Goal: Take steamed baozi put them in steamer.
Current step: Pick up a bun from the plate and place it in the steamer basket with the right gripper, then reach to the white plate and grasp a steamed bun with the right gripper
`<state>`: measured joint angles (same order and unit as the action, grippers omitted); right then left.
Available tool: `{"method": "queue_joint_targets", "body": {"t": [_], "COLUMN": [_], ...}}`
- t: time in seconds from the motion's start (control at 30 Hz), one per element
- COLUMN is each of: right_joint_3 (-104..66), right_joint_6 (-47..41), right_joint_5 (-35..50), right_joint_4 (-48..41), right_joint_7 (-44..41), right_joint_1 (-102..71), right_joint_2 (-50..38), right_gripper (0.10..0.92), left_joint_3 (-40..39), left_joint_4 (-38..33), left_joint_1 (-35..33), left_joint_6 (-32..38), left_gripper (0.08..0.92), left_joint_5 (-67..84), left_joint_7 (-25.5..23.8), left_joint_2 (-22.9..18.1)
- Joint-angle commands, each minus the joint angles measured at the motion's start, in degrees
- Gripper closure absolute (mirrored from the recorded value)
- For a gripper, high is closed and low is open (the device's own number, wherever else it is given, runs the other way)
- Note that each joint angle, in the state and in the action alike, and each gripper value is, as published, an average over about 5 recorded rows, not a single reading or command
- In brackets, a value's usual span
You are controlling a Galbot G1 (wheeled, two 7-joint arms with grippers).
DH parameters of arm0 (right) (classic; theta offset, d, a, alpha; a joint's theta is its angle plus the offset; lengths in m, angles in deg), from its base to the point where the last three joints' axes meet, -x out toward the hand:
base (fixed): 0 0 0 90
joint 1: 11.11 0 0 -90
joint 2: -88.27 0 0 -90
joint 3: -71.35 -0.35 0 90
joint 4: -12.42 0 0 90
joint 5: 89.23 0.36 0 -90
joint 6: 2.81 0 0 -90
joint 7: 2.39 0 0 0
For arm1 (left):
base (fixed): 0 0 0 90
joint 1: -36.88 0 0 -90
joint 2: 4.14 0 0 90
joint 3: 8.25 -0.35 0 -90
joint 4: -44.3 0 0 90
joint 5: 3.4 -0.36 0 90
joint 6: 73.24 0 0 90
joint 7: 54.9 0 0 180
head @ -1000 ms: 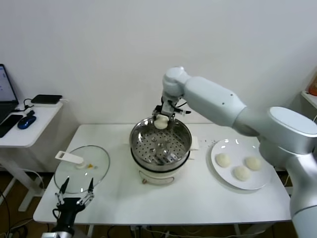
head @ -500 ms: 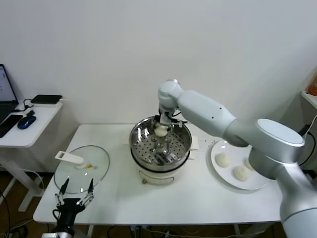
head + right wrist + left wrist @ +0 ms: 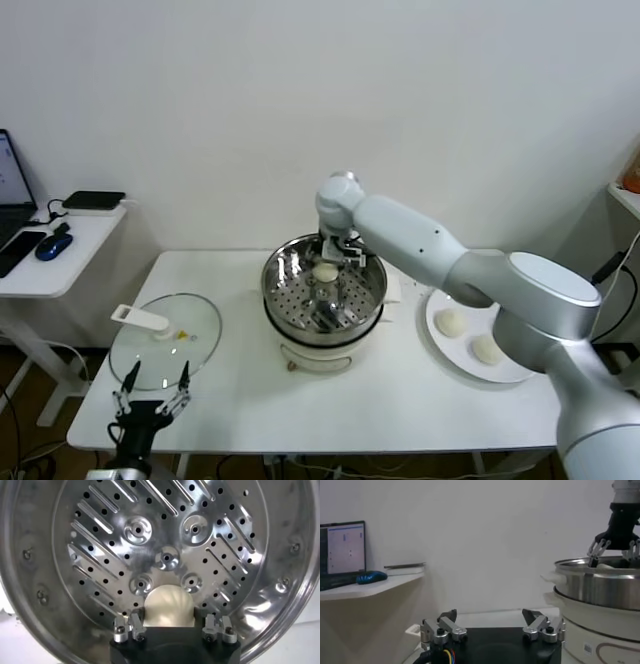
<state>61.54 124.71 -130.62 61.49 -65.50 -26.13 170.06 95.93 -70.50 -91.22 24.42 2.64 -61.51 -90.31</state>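
The steamer [image 3: 277,296] is a shiny steel pot with a perforated bottom [image 3: 100,540], standing on a white cooker base mid-table. My right gripper [image 3: 329,262] reaches down inside it. One creamy-white baozi [image 3: 168,605] lies between its fingers on the perforated floor, with a narrow gap on each side, so the gripper [image 3: 172,619] is open. In the head view this baozi [image 3: 326,273] sits toward the pot's back. Three more baozi [image 3: 450,322] [image 3: 487,349] lie on the white plate [image 3: 450,357] at the right. My left gripper [image 3: 157,376] waits open at the front left.
A round glass lid [image 3: 165,340] with a white handle [image 3: 139,318] lies flat on the table left of the steamer, just beyond the left gripper [image 3: 489,616]. A side table [image 3: 60,250] with a mouse and laptop stands farther left. My right arm partly covers the plate.
My right gripper has come down from above the back rim into the steamer with the baozi. Its fingers have spread apart from the bun, which now rests on the pot floor.
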Motion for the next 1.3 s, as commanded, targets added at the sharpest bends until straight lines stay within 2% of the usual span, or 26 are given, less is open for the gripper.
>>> {"method": "queue_joint_targets", "body": {"t": [0.03, 0.13, 0.3, 0.4, 0.5, 0.63, 0.93, 1.1, 1.3], "right_joint_3": [-0.45, -0.88, -0.01, 1.95, 6.11, 12.25, 25.53, 27.83, 26.25], "right_joint_6": [0.61, 1.10, 1.44, 1.06, -1.55, -8.40, -31.90, -39.74, -44.64], "right_joint_5": [-1.59, -1.92, 1.56, 7.46, 18.44, 31.60, 57.53, 65.62, 68.03], "right_joint_4": [0.07, 0.41, 1.71, 3.15, 5.79, 10.67, 17.16, 16.38, 14.13], "right_joint_7": [0.25, 0.23, -1.01, -2.75, -4.95, -5.97, -2.92, -3.07, -2.68], "right_joint_1": [-0.54, -0.39, 2.00, 4.62, 8.55, 14.28, 25.30, 25.98, 20.72], "right_joint_2": [0.06, -0.20, -1.55, -3.13, -5.93, -11.55, -26.69, -33.09, -39.55], "right_gripper": [0.258, 0.212, 0.203, 0.202, 0.202, 0.203, 0.203, 0.203, 0.203], "left_joint_3": [0.01, 0.04, 0.07, 0.11, 0.19, 0.23, 0.07, -0.24, -0.61], "left_joint_4": [0.11, 0.08, -0.05, -0.15, -0.26, -0.44, -1.11, -1.44, -1.45], "left_joint_1": [-0.05, -0.06, -0.02, 0.04, 0.10, 0.13, 0.23, 0.35, 0.45], "left_joint_6": [0.06, 0.06, 0.00, -0.07, -0.16, -0.27, -0.57, -0.71, -0.75], "left_gripper": [0.177, 0.177, 0.177, 0.177, 0.177, 0.177, 0.177, 0.177, 0.177], "left_joint_5": [-0.03, 0.01, 0.01, 0.01, 0.03, 0.02, -0.21, -0.46, -0.82], "left_joint_7": [0.01, 0.02, 0.01, 0.00, 0.00, -0.03, -0.13, -0.21, -0.25], "left_joint_2": [-0.02, -0.01, -0.07, -0.13, -0.16, -0.20, 0.00, 0.04, -0.04]}}
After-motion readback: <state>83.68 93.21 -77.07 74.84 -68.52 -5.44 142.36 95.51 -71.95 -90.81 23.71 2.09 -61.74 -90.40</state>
